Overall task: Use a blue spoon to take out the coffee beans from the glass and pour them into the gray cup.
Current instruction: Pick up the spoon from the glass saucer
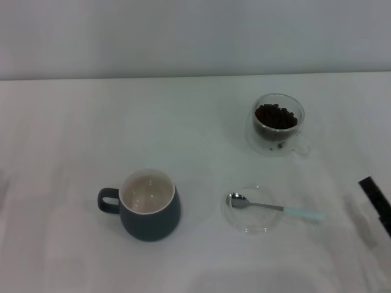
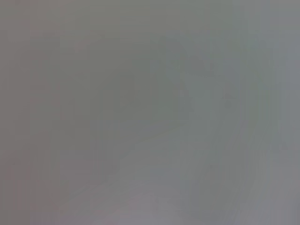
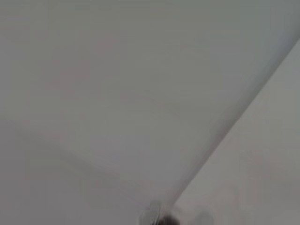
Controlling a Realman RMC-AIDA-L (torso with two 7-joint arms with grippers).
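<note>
Nothing is picked up yet — the blue spoon (image 1: 278,209) lies on a saucer (image 1: 249,210) at near right. Your right tool (image 1: 377,201) sits at the right edge; its opening you cannot tell. Next, grasp the handle.

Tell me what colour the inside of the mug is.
Cream-white inside the mug, dark blue-gray outside; it shows best in the head view.
</note>
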